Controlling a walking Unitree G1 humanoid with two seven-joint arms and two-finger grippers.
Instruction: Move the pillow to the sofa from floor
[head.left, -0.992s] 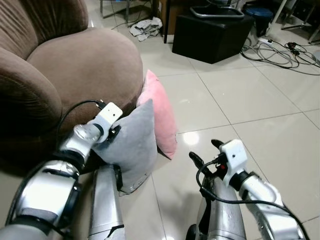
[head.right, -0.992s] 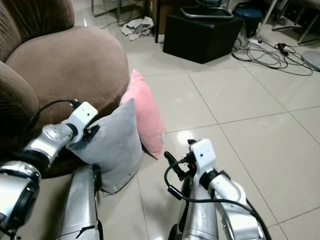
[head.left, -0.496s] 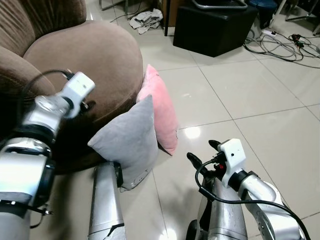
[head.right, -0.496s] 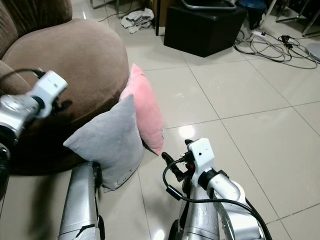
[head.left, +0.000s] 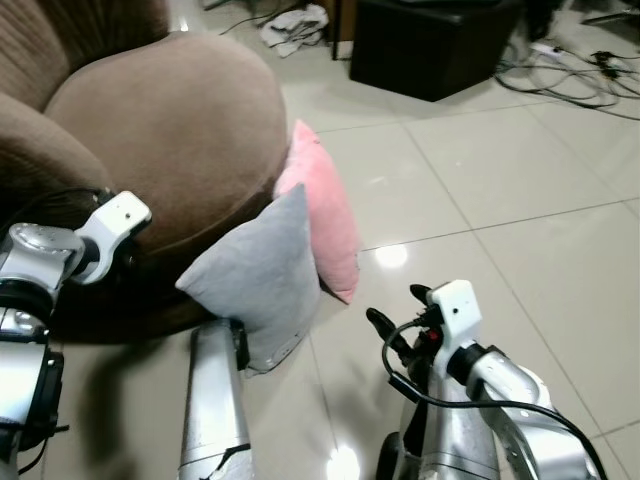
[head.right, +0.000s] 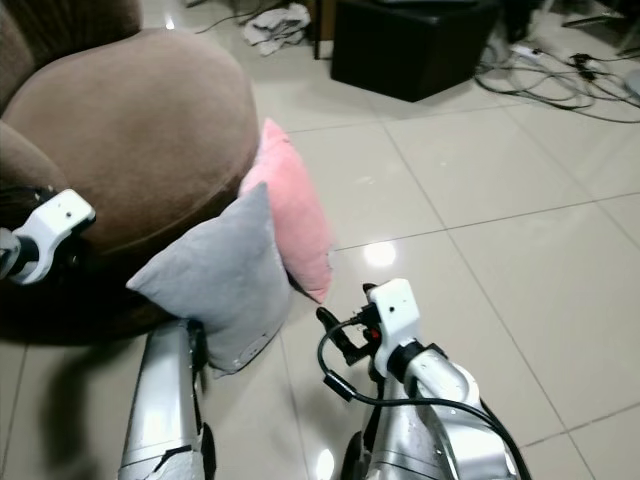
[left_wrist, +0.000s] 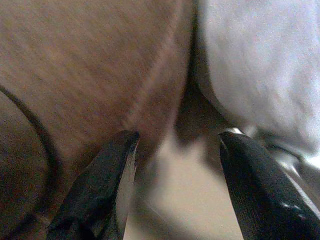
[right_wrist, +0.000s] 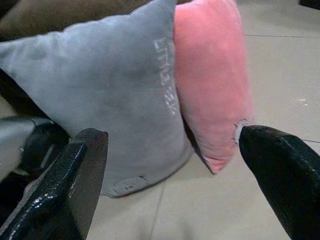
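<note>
Grey pillow, faint pale lettering. Pink pillow. Brown sofa, ribbed back. Cream glossy floor tiles. Black cabinet.

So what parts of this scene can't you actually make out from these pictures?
- Grey pillow: its lower corner is hidden behind the robot's silver leg in the eye views.
- Pink pillow: its back half is hidden by the grey pillow and sofa.
- Lettering on the grey pillow, right wrist view: too blurred to read.
- Black box and cables: cut off by the top edge.
- Left wrist view: blurred throughout.
</note>
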